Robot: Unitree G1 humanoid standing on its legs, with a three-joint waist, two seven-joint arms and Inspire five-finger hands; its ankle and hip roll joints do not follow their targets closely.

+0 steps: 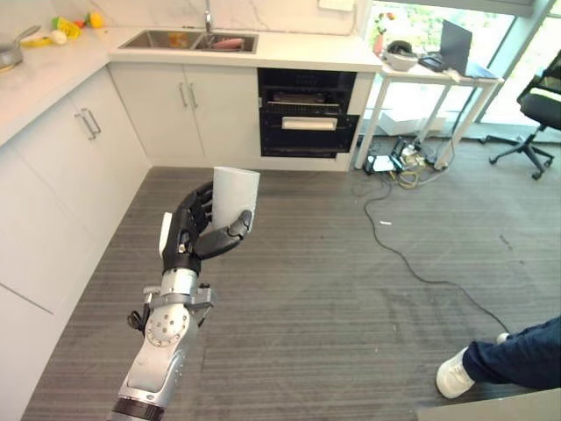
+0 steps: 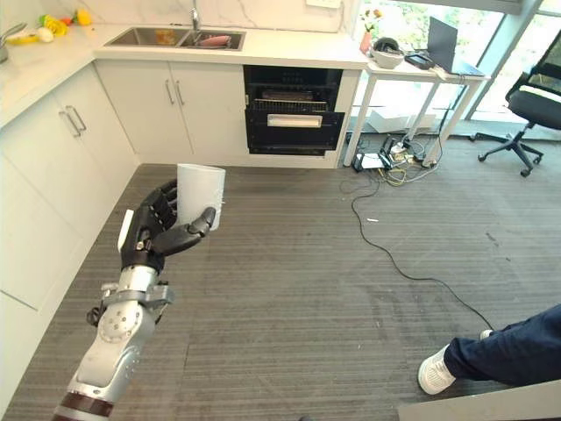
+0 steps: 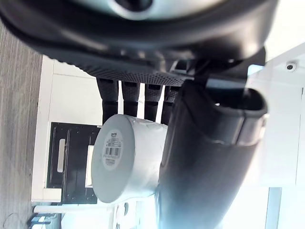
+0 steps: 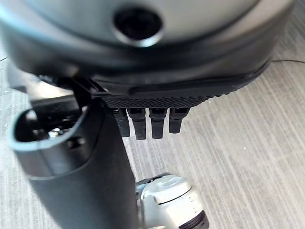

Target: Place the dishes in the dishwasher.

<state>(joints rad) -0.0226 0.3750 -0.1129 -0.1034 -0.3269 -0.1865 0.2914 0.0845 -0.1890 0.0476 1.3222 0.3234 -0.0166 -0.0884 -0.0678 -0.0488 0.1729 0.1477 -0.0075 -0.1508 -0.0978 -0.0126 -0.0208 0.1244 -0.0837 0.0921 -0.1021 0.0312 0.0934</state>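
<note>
The left hand grips a white cup upright in the air, well short of the open dishwasher under the counter, the right hand hanging relaxed, so loading seems barely begun.

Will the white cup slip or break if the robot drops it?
The cup looks smooth, so it may be slippery, though the left hand wraps it. It seems thin paper or plastic, so likely flexible rather than breakable. Being round, it would probably roll on the floor.

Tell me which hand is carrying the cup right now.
The left hand: its fingers and thumb curl round the white cup. The right hand holds nothing, fingers straight.
</note>
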